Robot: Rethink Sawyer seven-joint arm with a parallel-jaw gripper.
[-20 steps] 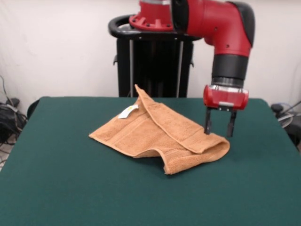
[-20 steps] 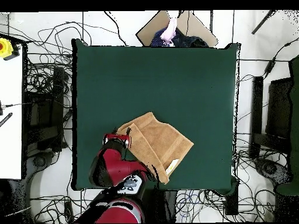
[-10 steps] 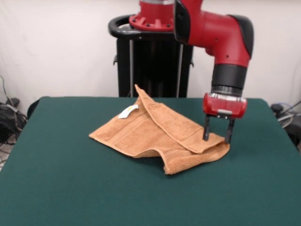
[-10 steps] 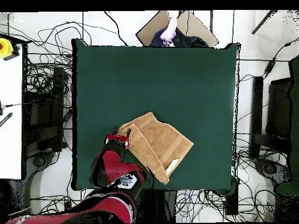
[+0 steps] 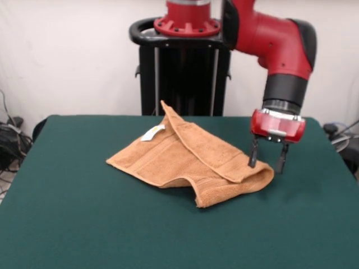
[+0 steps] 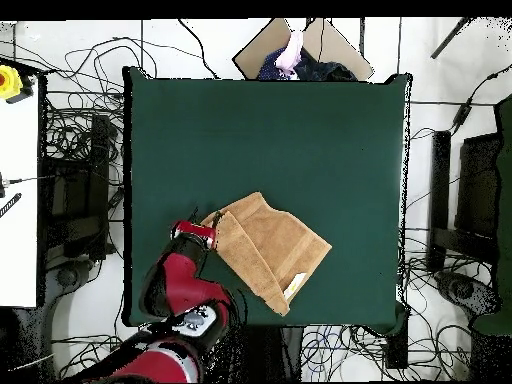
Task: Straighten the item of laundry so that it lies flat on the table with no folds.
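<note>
My hand [image 5: 267,163] hangs open and empty at the right end of the towel [image 5: 188,158]. It's soft, limp terry on the worktop [image 5: 84,224], so I'd pinch the folded-over flap's right corner.

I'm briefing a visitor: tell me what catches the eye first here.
The red and black arm comes down from above, its open gripper poised at the right corner of the towel. The orange-tan terry towel lies folded over itself mid-table, white tag showing, on the dark green table.
</note>
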